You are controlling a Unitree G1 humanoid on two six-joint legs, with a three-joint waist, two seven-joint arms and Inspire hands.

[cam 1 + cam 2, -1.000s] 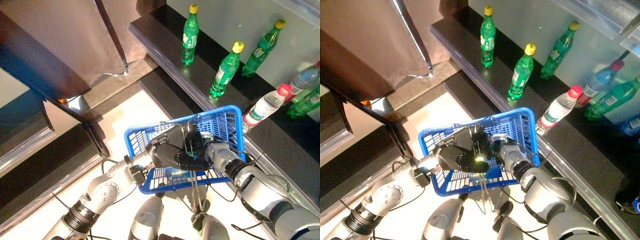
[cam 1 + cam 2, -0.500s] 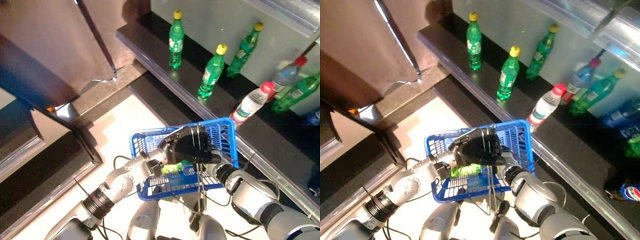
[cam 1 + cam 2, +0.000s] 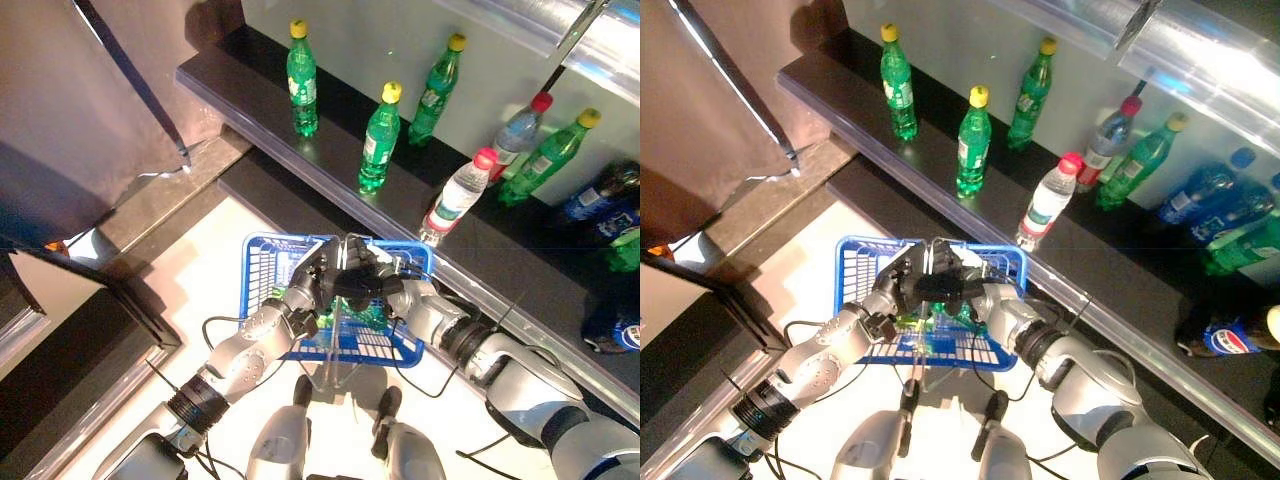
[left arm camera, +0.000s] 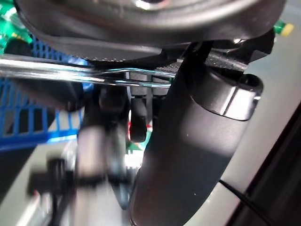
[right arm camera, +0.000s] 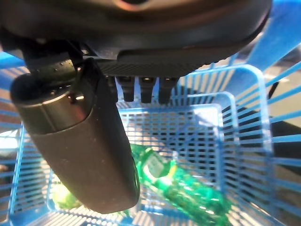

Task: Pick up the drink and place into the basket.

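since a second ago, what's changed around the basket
The green bottle, then only a glimpse under the hands, now lies on the floor of the blue basket, clear of the right hand above it. The wider view of the shelf is the camera moving. Unchanged: left hand gripping the wire handle, both hands over the basket, shelf bottles standing.

- Three green bottles with yellow caps (image 3: pixel 301 78) (image 3: pixel 378 138) (image 3: pixel 436 78) stand on the dark shelf (image 3: pixel 230 70), well apart.
- A clear bottle with a pink cap (image 3: pixel 455 198) stands nearer the shelf edge.
- More bottles (image 3: pixel 548 158) stand further along.
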